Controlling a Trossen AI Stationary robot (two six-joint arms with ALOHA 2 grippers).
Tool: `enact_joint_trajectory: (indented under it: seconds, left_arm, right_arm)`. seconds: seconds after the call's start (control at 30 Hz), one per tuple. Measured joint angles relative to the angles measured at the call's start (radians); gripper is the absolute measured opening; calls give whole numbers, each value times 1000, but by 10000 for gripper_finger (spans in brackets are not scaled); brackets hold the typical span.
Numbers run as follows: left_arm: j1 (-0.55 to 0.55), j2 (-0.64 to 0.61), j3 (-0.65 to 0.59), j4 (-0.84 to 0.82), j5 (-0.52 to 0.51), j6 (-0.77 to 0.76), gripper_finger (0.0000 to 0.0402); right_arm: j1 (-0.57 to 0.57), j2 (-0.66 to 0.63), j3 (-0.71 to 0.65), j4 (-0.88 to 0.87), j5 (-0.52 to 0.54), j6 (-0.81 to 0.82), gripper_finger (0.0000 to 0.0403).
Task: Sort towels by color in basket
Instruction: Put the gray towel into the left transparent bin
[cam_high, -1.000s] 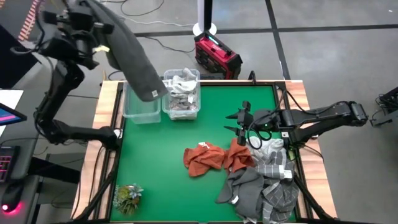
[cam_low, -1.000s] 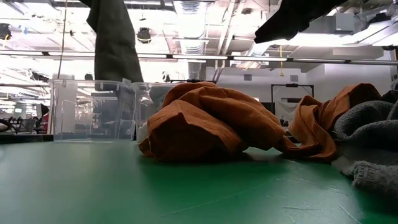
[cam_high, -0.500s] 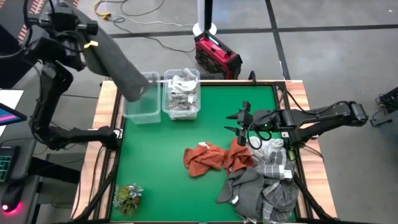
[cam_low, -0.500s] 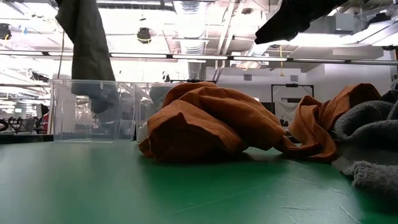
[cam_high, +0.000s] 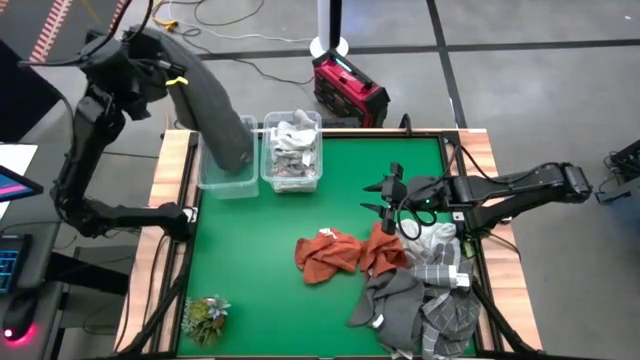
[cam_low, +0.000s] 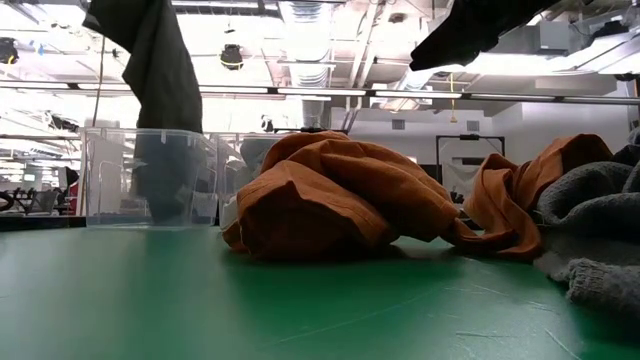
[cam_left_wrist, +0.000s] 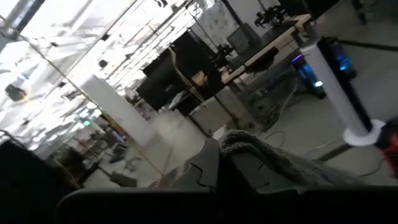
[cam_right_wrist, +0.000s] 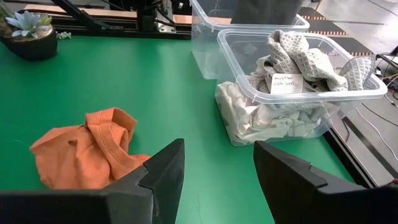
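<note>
The dark grey towel (cam_high: 215, 105) hangs from the left gripper (cam_high: 150, 68), which is raised above the table's far left corner and closed on the cloth's upper end, as the left wrist view confirms by the fabric pinched between its fingers (cam_left_wrist: 208, 165). The towel's lower end dips into the empty clear bin (cam_high: 226, 170); in the low view it is visible through the bin wall (cam_low: 160, 185). Beside it, touching, stands the second clear bin (cam_high: 292, 150), already holding white towels (cam_right_wrist: 292, 59). The right gripper (cam_high: 386, 197) hovers with jaws half open and empty over the mid-table, near the two rust-orange towels (cam_high: 328, 255) and the heap of grey and plaid towels (cam_high: 425, 295) at the table's (cam_high: 260, 260) near right. A small plant (cam_high: 205, 318) sits at the near left corner.

Risks, as judged from this state: the towel hangs at a slant, so release now could leave its upper part draped over the bin's outer rim or spilling off the table edge. A sideways swing could carry the cloth into the white-towel bin, mixing colours. Dragging cloth could also shift the light bin.
</note>
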Motion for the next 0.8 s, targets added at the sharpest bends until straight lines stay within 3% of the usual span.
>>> enact_joint_trajectory:
  seconds: [0.3,0.67,0.8]
  left_arm:
    - [-59,-12,0,-154,19,-4,4]
    - [-181,-11,0,-601,24,-167,4]
    - [-212,0,0,-764,112,-271,4]
  right_arm:
    - [0,0,0,-11,0,-1,222]
    - [0,0,0,-11,-1,2,222]
    - [0,0,0,-9,-1,2,222]
